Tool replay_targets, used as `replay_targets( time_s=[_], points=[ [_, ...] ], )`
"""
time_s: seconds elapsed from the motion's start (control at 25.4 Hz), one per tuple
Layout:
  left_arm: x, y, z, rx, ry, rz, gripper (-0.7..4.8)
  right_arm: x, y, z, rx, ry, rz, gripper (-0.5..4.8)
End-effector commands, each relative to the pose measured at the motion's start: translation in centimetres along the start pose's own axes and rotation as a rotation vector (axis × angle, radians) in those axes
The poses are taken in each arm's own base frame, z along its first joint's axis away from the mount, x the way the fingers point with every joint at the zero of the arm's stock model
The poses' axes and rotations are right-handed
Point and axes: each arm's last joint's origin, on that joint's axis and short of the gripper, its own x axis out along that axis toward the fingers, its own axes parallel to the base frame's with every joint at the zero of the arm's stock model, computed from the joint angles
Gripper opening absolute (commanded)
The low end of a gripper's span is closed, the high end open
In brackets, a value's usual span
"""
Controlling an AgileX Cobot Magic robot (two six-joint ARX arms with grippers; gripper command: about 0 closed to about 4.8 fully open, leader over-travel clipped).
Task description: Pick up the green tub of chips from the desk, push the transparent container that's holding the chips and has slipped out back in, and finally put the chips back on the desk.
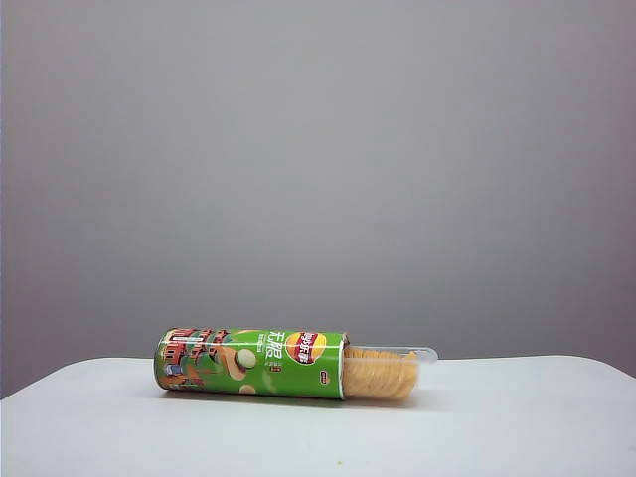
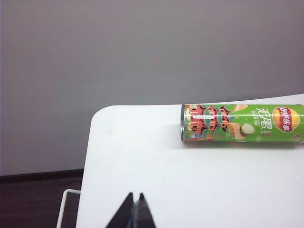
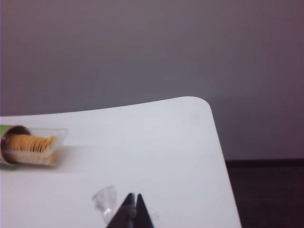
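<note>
Green tub of chips (image 1: 253, 363), red-yellow logo; golden chips (image 1: 380, 376); white desk (image 1: 497, 427).

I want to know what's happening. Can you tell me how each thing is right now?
green tub of chips: lying on its side on the desk, open end to the right.
transparent container: slid partway out of the tub.
chips: stacked inside the container.
left end effector: shut, empty, away from the tub.
right end effector: shut, empty, away from the container.
</note>
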Motion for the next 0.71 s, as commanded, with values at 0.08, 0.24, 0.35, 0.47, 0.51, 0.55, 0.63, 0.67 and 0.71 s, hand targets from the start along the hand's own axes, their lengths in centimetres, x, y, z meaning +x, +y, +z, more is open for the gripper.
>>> replay_targets(
  time_s=[0.08, 0.24, 0.35, 0.47, 0.51, 0.55, 0.63, 0.67, 0.71],
  points=[
    [0.0, 0.0, 0.1, -0.006, -0.006, 0.003, -0.05, 0.1, 0.0, 0.0, 0.019, -0.014, 0.0, -0.09],
    [0.0, 0.1, 0.1, 0.001, -0.006, 0.016, -0.05, 0.1, 0.0, 0.0, 0.021, -0.013, 0.0, -0.09],
    [0.0, 0.1, 0.6, -0.097, -0.05, 0.02, -0.05, 0.1, 0.0, 0.1, 0.081, -0.024, 0.003, -0.09],
    [-0.3, 0.2, 2.5, -0.205, -0.253, 0.028, 0.21, 0.0, 0.2, 0.7, 0.223, -0.084, 0.038, -0.09],
    [-0.5, 0.3, 3.0, -0.221, -0.302, 0.023, 0.29, 0.0, 0.2, 0.9, 0.224, -0.096, 0.055, -0.09],
    [-0.9, 0.3, 3.9, -0.24, -0.334, 0.019, 0.29, 0.0, 0.3, 1.2, 0.224, -0.123, 0.066, -0.09],
    [-1.5, 0.4, 5.8, -0.23, -0.33, 0.016, 0.29, -0.2, 0.3, 1.9, 0.258, -0.165, 0.073, -0.09],
    [-1.7, 0.4, 6.6, -0.214, -0.327, 0.015, 0.29, -0.3, 0.4, 2.1, 0.266, -0.174, 0.077, -0.09],
    [-1.8, 0.4, 8.2, -0.17, -0.328, 0.002, 0.29, -0.5, 0.4, 2.7, 0.274, -0.184, 0.078, -0.09]
  ],
)
